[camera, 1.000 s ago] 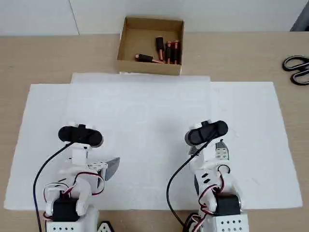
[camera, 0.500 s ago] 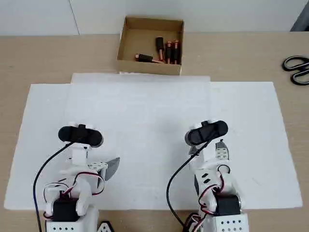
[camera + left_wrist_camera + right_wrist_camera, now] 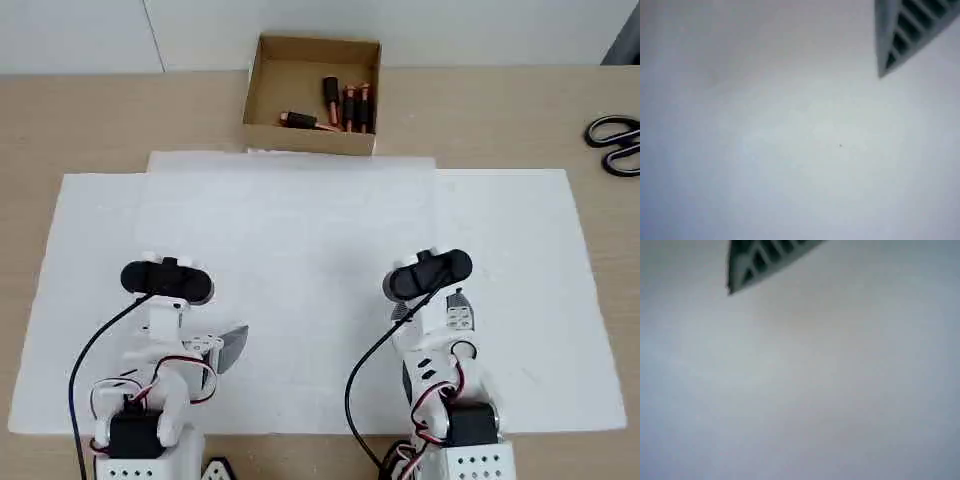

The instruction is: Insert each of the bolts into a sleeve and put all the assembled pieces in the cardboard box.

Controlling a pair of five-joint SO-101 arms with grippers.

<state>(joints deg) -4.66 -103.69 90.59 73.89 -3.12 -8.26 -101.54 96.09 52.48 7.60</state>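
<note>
The cardboard box (image 3: 268, 72) stands at the table's far edge, centre. Inside lie several assembled pieces (image 3: 349, 107), black sleeves with copper-coloured bolts; one piece (image 3: 298, 120) lies crosswise by the box's near wall. Both arms sit folded at the near edge over the white sheet. My left gripper (image 3: 232, 345) is open and holds nothing; its ribbed tip (image 3: 885, 67) hangs just above bare sheet. My right gripper (image 3: 457, 298), partly under its black camera, is shut and also holds nothing; its tip (image 3: 732, 286) is close over the sheet.
A white foam sheet (image 3: 310, 240) covers most of the wooden table between the arms and the box. Black-handled scissors (image 3: 615, 143) lie at the far right on the bare table.
</note>
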